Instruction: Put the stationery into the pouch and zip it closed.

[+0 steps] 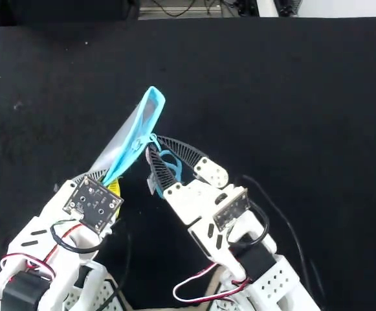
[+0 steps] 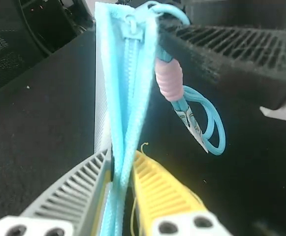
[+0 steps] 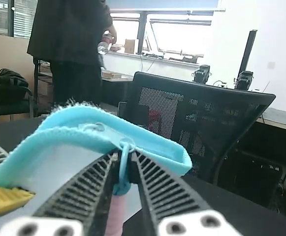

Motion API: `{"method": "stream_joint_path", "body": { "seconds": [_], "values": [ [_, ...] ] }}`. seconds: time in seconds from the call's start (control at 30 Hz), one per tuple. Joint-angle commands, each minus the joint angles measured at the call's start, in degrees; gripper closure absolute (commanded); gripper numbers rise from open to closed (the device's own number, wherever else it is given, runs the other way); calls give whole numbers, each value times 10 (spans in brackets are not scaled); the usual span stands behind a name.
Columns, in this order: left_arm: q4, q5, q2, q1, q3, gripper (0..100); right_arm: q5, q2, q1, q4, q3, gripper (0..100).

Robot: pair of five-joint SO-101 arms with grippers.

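A: Clamping at lower left, the left end effector [image 1: 113, 183] pinches one end of the pouch [image 1: 138, 126], raised mid-frame over the bench [image 1: 291, 97].

B: And the right end effector [image 1: 154, 159] is closed on the zip pull cord [image 2: 168, 81] just beyond. If the slider [image 2: 131, 24] sticks, I reckon the pouch gets yanked from that left pinch.

The left arm [image 1: 42, 238] has a white plastic body with slots, and a small black circuit board [image 1: 95, 202] with silver dots sits at its wrist. Thin red, white and black cables [image 1: 62, 241] run along it. Its jaws are ribbed, one grey and one yellow, with white bases and round holes. The right arm [image 1: 197, 202] is white too, with black ribbed jaws, a black cable loop [image 1: 265, 224] and a red-and-white wire [image 1: 189, 287].
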Motion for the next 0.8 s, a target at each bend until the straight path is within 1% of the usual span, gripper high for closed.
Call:
{"method": "stream_joint_path", "body": {
  "seconds": [0.0, 0.23, 0.63, 0.77],
  "values": [
    [17, 1, 3, -5, 24, 971, -1, -13, 7, -12, -2, 988],
    [17, 1, 3, -4, 24, 971, -4, -13, 61, -12, -13, 988],
    [22, 1, 3, -3, 23, 971, 0, -12, 66, -14, -12, 988],
    [22, 1, 3, -3, 23, 971, -4, -12, 91, -14, -15, 988]
  ]
}}
